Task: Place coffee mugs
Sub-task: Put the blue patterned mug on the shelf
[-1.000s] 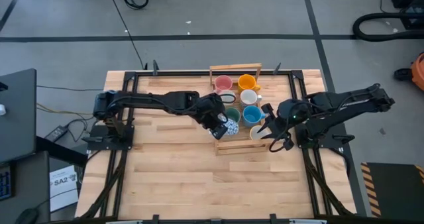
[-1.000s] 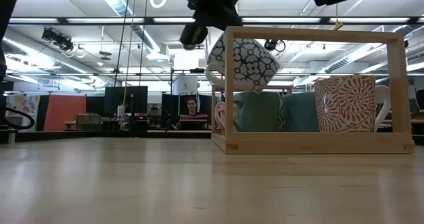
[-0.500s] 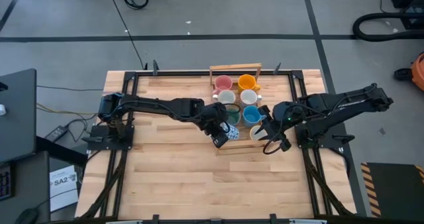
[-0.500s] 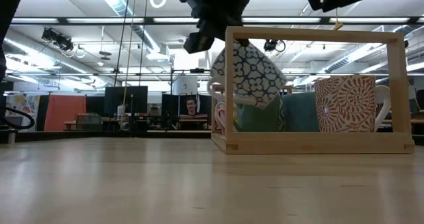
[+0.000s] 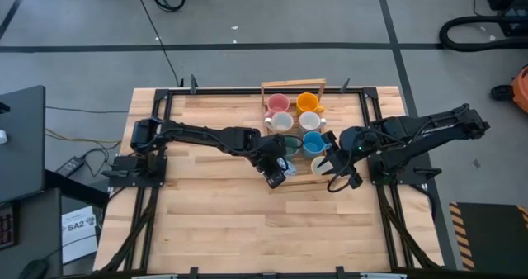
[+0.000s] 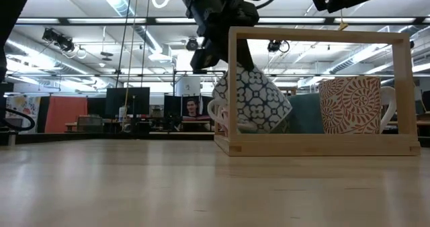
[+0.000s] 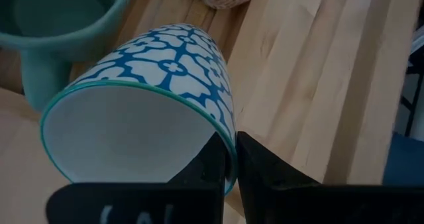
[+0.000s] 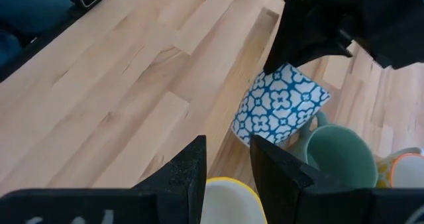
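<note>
A wooden tray frame (image 5: 266,130) holds pink (image 5: 278,104), orange (image 5: 308,102), two white (image 5: 280,121), green (image 5: 289,143) and blue (image 5: 313,142) coffee mugs. A cream mug with a yellow rim (image 5: 320,165) stands at the frame's near right. My left gripper (image 5: 276,168) is shut on a blue-and-white patterned mug (image 6: 252,99) low in the frame's near left corner. My right gripper (image 8: 228,159) is open well above the cream mug (image 8: 232,201), not touching it. My left gripper pinches the patterned mug's wall at the rim (image 7: 229,159), one finger inside the mug and one outside. The fingers slant down from the table's left side. The mug is tilted with its base (image 6: 272,116) low in the frame. I cannot tell whether it touches the tray floor.
The frame's top rail (image 6: 322,32) and left post (image 6: 234,86) stand close around the tilted mug. The green mug (image 7: 59,25) sits right beside it. Bare wooden table (image 5: 214,221) lies to the left and near side of the frame.
My left gripper has gone down and a little toward the table's near edge, rolling slightly. The patterned mug has sunk with it from the frame's upper half to just above the tray floor, staying tilted. My right gripper has kept still.
</note>
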Available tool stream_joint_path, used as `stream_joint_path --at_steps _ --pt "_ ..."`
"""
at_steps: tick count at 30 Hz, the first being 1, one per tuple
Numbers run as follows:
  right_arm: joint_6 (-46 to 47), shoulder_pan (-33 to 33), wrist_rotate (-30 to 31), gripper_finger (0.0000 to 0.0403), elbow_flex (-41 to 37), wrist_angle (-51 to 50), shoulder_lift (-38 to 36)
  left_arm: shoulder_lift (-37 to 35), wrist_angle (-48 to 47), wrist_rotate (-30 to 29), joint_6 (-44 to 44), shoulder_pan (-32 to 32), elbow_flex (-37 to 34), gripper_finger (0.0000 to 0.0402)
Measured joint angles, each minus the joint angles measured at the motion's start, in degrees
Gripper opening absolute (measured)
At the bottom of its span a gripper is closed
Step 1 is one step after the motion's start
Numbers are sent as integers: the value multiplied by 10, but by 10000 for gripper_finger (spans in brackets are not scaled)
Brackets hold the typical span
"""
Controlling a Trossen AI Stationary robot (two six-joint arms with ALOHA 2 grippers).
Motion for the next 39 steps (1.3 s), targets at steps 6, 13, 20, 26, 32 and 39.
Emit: stream_joint_path --at_steps 6,13,20,26,32,39 --pt "0 0 0 123 0 2 0 0 -5 -5 5 0 0 27" --pt "0 0 0 123 0 2 0 7 -21 -4 6 -5 -2 28" --pt "0 0 0 123 0 1 0 15 -27 -3 6 -10 -2 29" --pt "0 0 0 123 0 2 0 17 -22 -4 18 -11 -2 30" --pt "0 0 0 123 0 1 0 17 -13 -4 34 -11 -2 49" --pt "0 0 0 123 0 1 0 17 19 -4 34 -11 -2 78"
